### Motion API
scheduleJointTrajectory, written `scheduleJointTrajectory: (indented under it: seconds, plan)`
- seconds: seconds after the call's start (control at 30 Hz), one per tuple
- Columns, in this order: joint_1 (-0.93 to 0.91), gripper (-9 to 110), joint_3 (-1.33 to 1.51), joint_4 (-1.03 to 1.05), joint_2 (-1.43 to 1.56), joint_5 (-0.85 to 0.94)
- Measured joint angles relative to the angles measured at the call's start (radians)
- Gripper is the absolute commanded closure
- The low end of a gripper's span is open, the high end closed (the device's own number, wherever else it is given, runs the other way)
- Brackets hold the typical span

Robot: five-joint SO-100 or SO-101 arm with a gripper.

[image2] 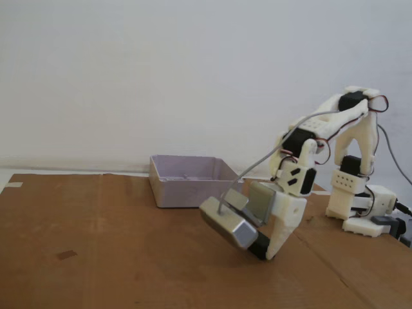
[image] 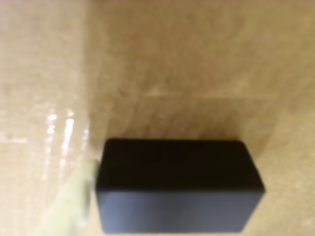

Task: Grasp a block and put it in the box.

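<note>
In the fixed view the gripper (image2: 262,250) is open at the block (image2: 259,246), at 5 o'clock from the box (image2: 168,191).

Brown cardboard surface (image2: 96,257); box (image2: 193,180), block (image: 177,184), arm base (image2: 370,212) on it.

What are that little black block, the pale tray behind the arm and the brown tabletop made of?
The block looks like matte plastic or painted wood: even black, no gloss, crisp edges; the blurry wrist view leaves it open. The box seems to be moulded plastic, pale grey-lilac with smooth thin walls and rounded corners. The table surface looks like cardboard: dull brown, with a seam and a taped edge.
</note>
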State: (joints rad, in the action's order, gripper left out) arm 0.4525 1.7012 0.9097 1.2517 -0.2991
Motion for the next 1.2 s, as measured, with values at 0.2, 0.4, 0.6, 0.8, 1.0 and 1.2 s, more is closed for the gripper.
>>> scheduleJointTrajectory:
  seconds: [0.2, 0.4, 0.6, 0.8, 1.0, 1.2]
  plan:
    - [0.0, 45, 0.0, 0.0, -0.003, 0.0]
    - [0.0, 45, 0.0, 0.0, -0.003, 0.0]
    - [0.0, 45, 0.0, 0.0, -0.003, 0.0]
    - [0.0, 45, 0.0, 0.0, -0.003, 0.0]
    - [0.0, 46, 0.02, 0.0, -0.003, 0.0]
    - [0.0, 59, 0.029, -0.002, -0.002, 0.0]
